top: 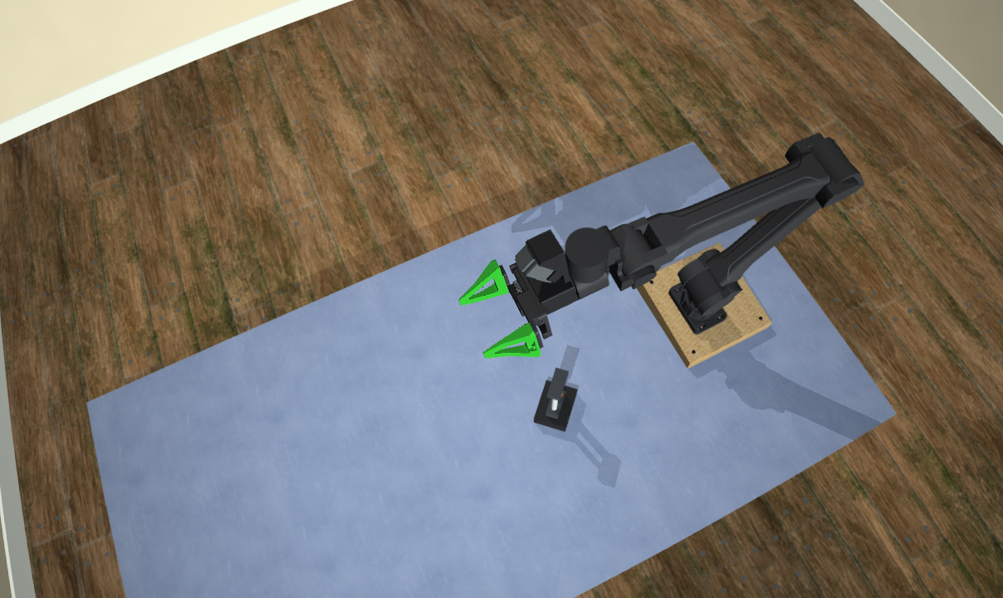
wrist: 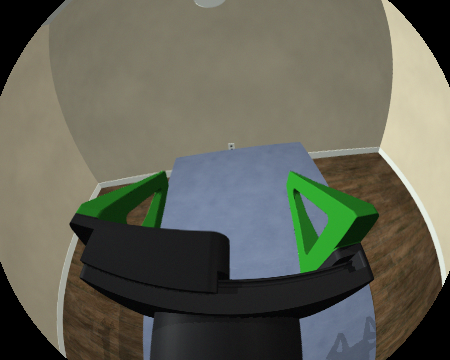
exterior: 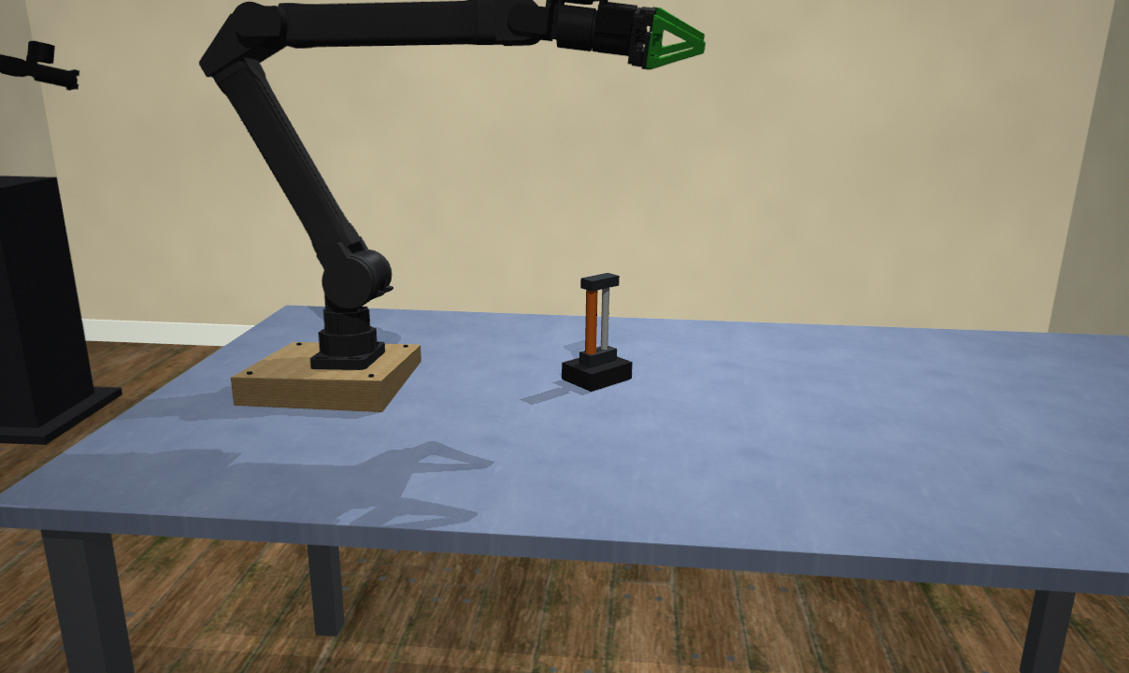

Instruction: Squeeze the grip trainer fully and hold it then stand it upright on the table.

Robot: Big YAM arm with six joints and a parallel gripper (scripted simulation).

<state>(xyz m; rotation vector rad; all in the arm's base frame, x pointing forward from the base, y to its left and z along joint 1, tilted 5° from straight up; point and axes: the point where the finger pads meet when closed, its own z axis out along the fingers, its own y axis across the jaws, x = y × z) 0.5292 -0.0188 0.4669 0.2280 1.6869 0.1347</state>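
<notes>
The grip trainer (exterior: 594,338) stands upright on the blue table on its black base, with a black cap on top. Its thick orange foam bar (exterior: 590,322) and thin grey bar (exterior: 604,320) stand side by side, apart. It also shows from above in the top view (top: 556,401). My gripper (exterior: 677,41) with green fingers is open and empty. It is held level, high above the table, well above the trainer and a little to its right. In the top view the gripper (top: 475,323) shows both fingers wide apart. The wrist view (wrist: 228,207) shows only table, floor and walls between the fingers.
The arm's wooden mounting block (exterior: 325,376) sits on the table to the left of the trainer. A black stand with another arm (exterior: 12,293) is on the floor at far left.
</notes>
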